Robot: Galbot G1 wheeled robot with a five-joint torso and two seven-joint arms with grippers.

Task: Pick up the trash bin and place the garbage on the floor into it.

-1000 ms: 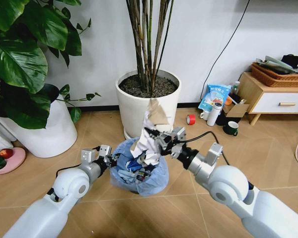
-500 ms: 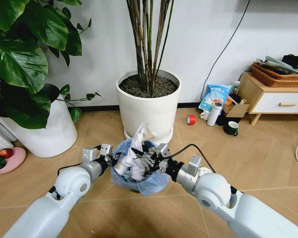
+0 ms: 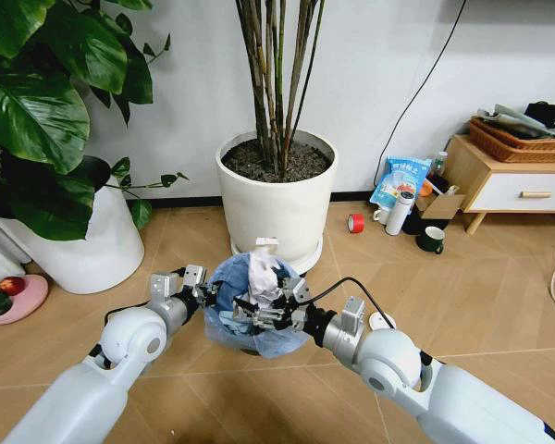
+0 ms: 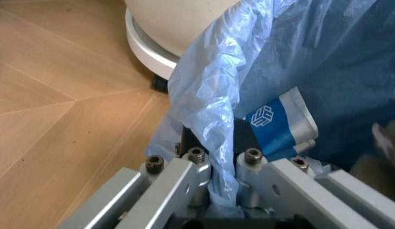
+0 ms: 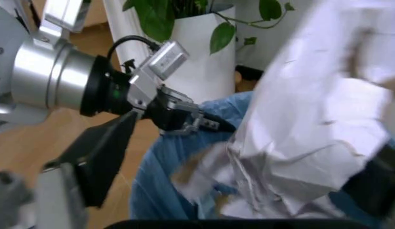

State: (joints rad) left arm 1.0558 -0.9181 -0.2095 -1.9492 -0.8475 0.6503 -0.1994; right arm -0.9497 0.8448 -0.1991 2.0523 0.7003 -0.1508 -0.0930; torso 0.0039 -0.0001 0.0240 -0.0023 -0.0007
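Crinkly blue plastic is what worries me most: the left hand (image 4: 210, 179) has its fingers pressed together on the folded-over liner at the rim of the trash bin (image 3: 250, 314), and from the left wrist view I'd say it pinches mostly bag, though whether any of the hard rim is caught too I can't quite make out. If it is bag alone, the liner could slide or tear and the bin sag away from that hand.

Across from it, the right hand (image 3: 259, 313) is reaching in over the bin's mouth, letting go of a big crumpled wad of white paper (image 3: 263, 268), part of the garbage. That wad stands tall, poking well above the rim beside the hand. Let go from there, it might spring back, tip over the edge and land on the floor (image 3: 444, 277) again; pushed down hard, it could drag the bin against the left hand's thin hold.

The bin itself is small, round and dark under its light-blue bag, held by the left hand only, already holding a blue-and-white wrapper (image 4: 277, 126), just in front of the white plant pot (image 3: 277, 199).
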